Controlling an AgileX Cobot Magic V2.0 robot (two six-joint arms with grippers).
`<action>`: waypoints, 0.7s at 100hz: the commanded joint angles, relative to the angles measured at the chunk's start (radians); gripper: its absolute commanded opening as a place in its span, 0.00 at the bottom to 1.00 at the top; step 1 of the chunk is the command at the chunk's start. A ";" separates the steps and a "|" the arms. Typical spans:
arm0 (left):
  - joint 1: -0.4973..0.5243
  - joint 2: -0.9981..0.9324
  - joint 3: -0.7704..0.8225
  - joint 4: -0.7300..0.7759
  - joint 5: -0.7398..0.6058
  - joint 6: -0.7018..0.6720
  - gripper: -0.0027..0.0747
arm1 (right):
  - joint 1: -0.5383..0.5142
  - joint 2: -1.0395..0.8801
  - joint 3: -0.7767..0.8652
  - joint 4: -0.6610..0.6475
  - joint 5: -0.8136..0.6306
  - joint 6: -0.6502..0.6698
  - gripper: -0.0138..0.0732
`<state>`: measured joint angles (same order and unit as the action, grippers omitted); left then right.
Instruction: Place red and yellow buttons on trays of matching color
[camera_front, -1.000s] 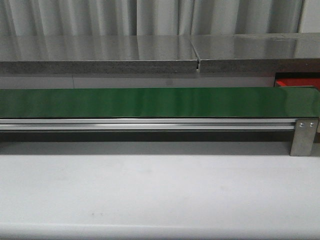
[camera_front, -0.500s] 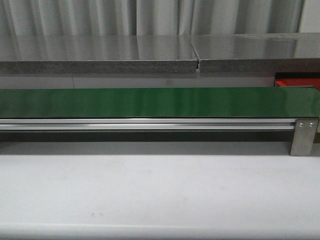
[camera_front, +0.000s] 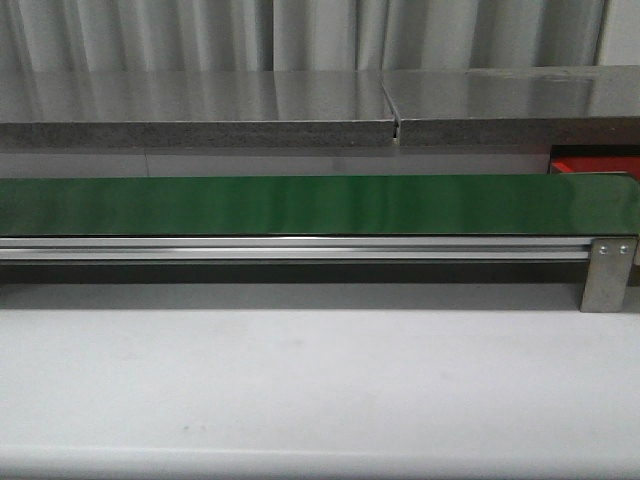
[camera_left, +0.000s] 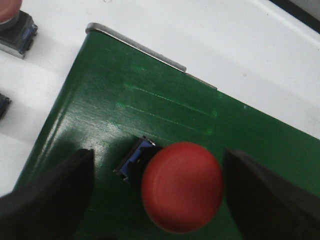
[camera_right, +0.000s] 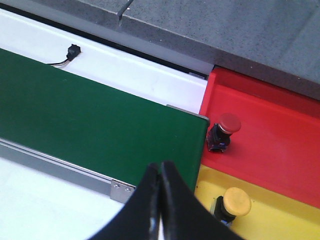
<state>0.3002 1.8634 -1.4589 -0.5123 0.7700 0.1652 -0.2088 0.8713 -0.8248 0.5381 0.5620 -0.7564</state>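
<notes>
In the left wrist view a red button with a blue-black base lies on the green belt. My left gripper is open, one dark finger on each side of the button and apart from it. In the right wrist view my right gripper is shut on nothing, above the belt's end. Past that end lies the red tray with a red button standing on it. Beside it the yellow tray holds a yellow button. Neither gripper shows in the front view.
Another red button and a dark object sit on the white table beside the belt's end. The front view shows the long belt, its metal rail, a sliver of red tray and a grey counter behind.
</notes>
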 joint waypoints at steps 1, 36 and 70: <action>-0.006 -0.047 -0.058 -0.034 0.002 0.007 0.94 | 0.000 -0.007 -0.025 0.030 -0.054 -0.008 0.02; 0.027 -0.068 -0.230 -0.021 0.120 0.007 0.88 | 0.000 -0.007 -0.025 0.030 -0.054 -0.008 0.02; 0.249 -0.108 -0.230 0.096 0.136 0.005 0.88 | 0.000 -0.007 -0.025 0.030 -0.054 -0.008 0.02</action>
<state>0.4941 1.8155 -1.6519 -0.4240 0.9336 0.1732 -0.2088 0.8713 -0.8248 0.5381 0.5620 -0.7564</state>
